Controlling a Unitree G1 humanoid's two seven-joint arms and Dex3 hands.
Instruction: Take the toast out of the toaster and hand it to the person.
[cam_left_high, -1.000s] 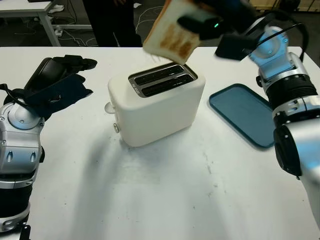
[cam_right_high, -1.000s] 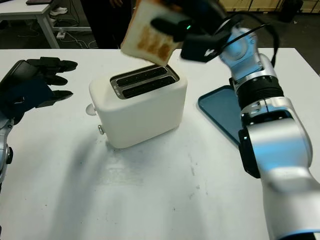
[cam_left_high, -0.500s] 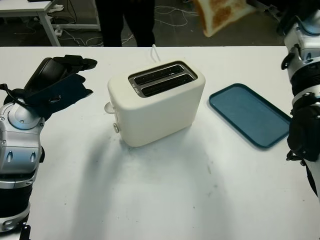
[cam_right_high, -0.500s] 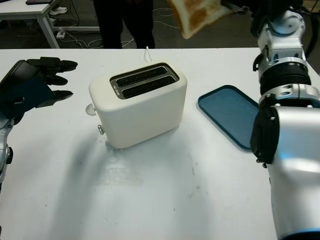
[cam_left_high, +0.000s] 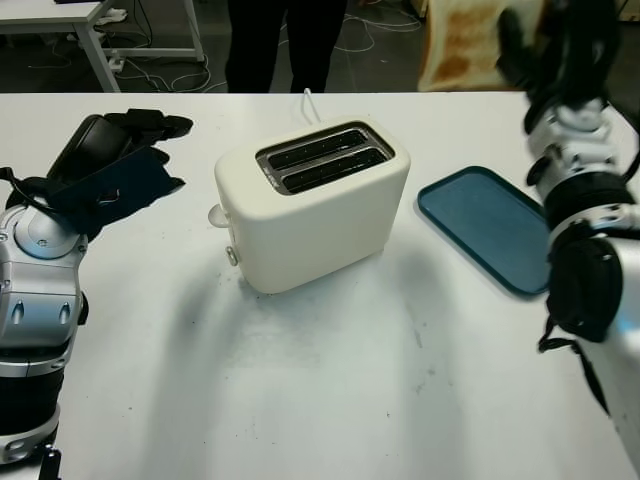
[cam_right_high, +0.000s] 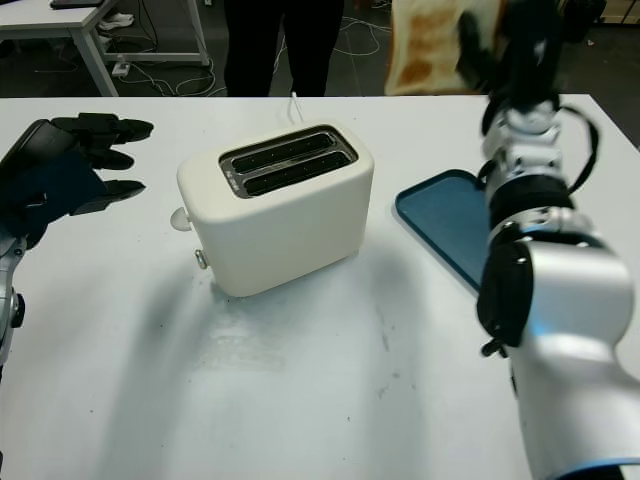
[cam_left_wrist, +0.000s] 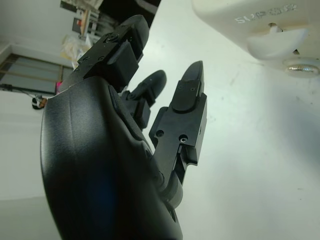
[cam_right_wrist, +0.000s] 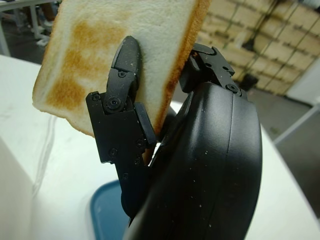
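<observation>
Right now we are gripping the browned slice of toast (cam_right_wrist: 115, 55) in our right robot hand (cam_right_wrist: 150, 125), raised high beyond the far edge of the white counter (cam_left_high: 330, 400), above and behind the flat teal plastic tray (cam_left_high: 495, 228). One black finger (cam_right_wrist: 122, 95) is pressing across the browned face while the others are bracing the back, so the slice is standing upright, well clear of the cream two-slot toaster (cam_left_high: 312, 205). Our left robot hand (cam_left_high: 115, 165) is hovering open over the counter to the toaster's left, holding nothing.

We are judging the pinch as the weak point: soft bread clamped near one lower corner could tear or pivot out if the wrist swings quickly. The person in dark trousers (cam_left_high: 285, 40) is standing past the counter's far edge, off to the left of the toast, and we are seeing no hand reaching out, so letting go early would probably drop the slice onto the floor or the tray.
</observation>
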